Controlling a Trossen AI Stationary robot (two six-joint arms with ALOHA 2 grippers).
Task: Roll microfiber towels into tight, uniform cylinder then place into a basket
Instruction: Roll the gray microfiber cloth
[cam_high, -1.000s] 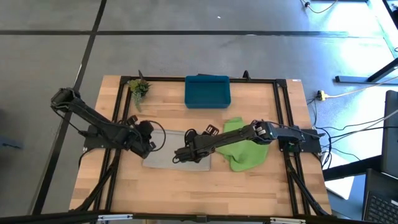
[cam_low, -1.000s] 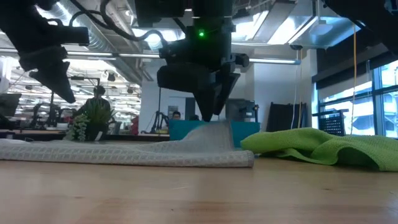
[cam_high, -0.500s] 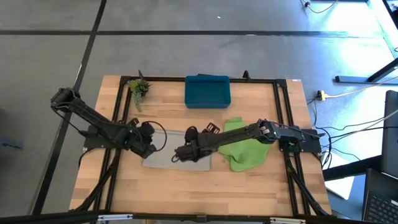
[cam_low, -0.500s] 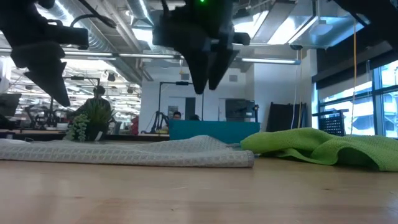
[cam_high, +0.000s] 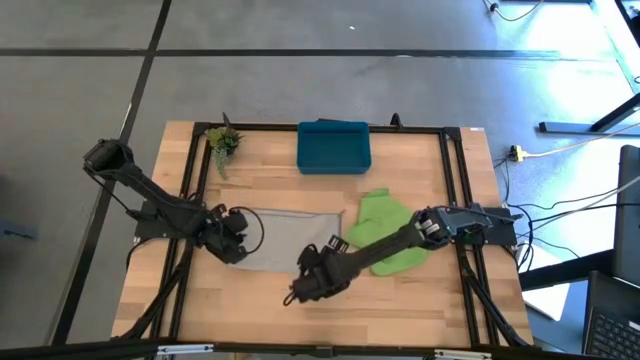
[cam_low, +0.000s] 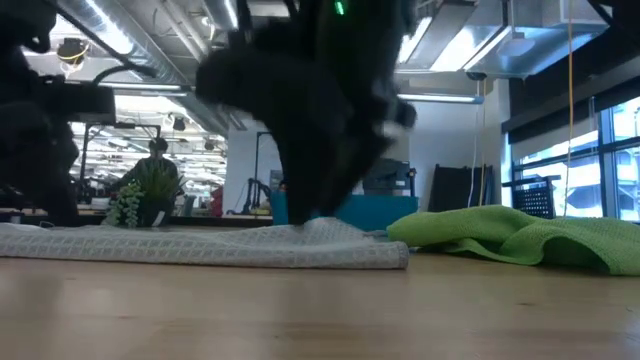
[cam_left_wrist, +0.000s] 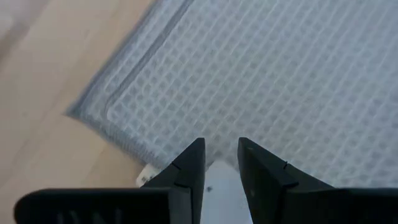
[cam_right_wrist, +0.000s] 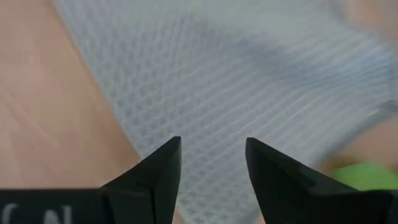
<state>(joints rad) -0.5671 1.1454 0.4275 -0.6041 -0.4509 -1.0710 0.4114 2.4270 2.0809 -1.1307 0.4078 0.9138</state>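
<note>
Wrist views: my left fingers (cam_left_wrist: 221, 165) stand slightly parted over the grey towel (cam_left_wrist: 267, 81) corner; my right fingers (cam_right_wrist: 214, 165) spread, empty, above its edge.

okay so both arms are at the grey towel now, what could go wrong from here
1. The grey towel lies flat and unrolled; the left gripper and right gripper have open jaws at different edges, so uneven pulls might skew the roll.
2. The green towel lies crumpled beside it, under the right arm, which could drag it.
3. The basket sits close by; a loose roll may unravel.
</note>
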